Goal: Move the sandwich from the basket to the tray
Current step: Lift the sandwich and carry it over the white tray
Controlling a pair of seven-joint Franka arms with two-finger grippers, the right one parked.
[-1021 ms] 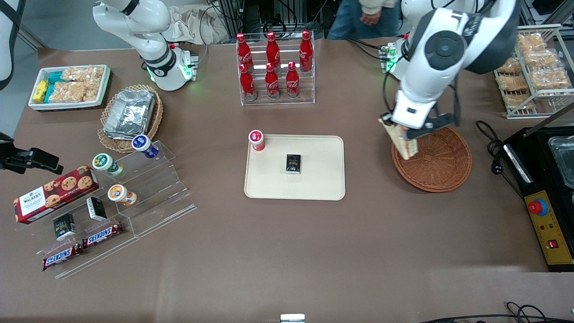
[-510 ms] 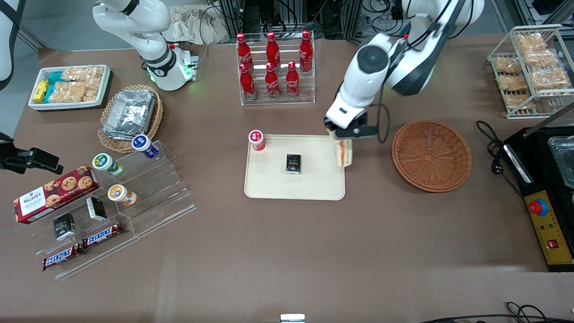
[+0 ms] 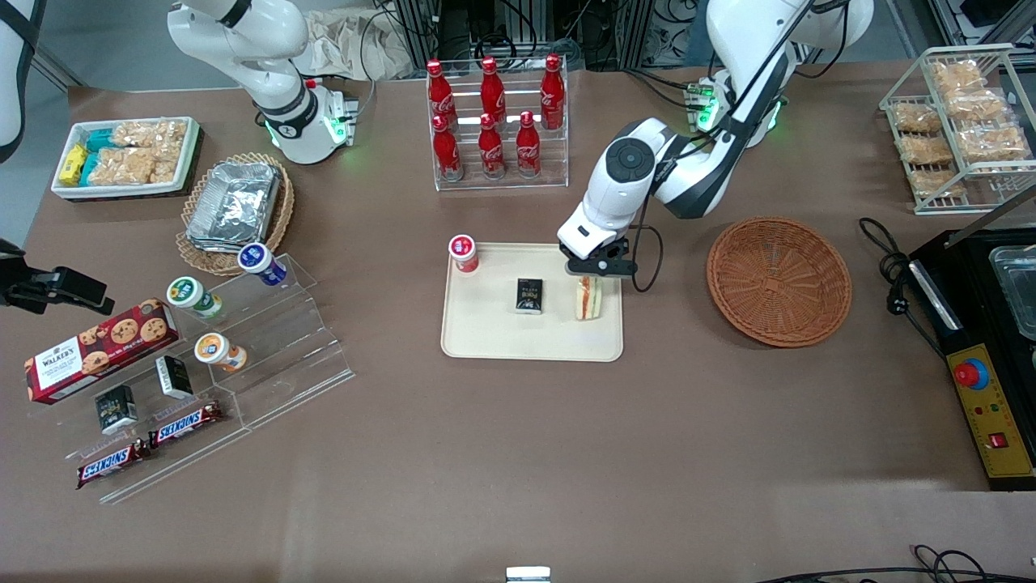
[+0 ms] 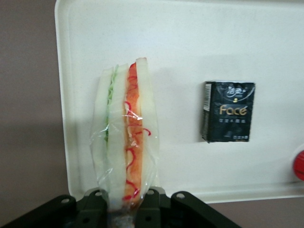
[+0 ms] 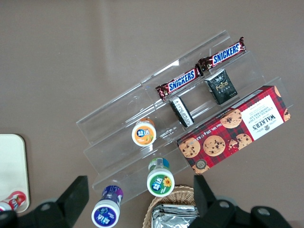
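The sandwich [image 3: 588, 300] [image 4: 126, 142], a clear-wrapped wedge with orange-red and green filling, hangs low over the cream tray [image 3: 502, 332] [image 4: 213, 38], near the tray edge closest to the basket. Whether it touches the tray I cannot tell. My gripper [image 3: 595, 271] [image 4: 124, 209] is shut on one end of the sandwich, a finger on each bread face. The reddish-brown wicker basket [image 3: 779, 279] sits empty beside the tray, toward the working arm's end of the table.
On the tray lie a black packet [image 3: 529, 295] [image 4: 228, 111] beside the sandwich and a red-capped cup [image 3: 463, 253] at one corner. A rack of cola bottles [image 3: 495, 113] stands farther from the front camera than the tray. A black machine [image 3: 987, 340] is at the working arm's end.
My gripper carried the sandwich from above the basket across to the tray and lowered it there. The basket is left empty.
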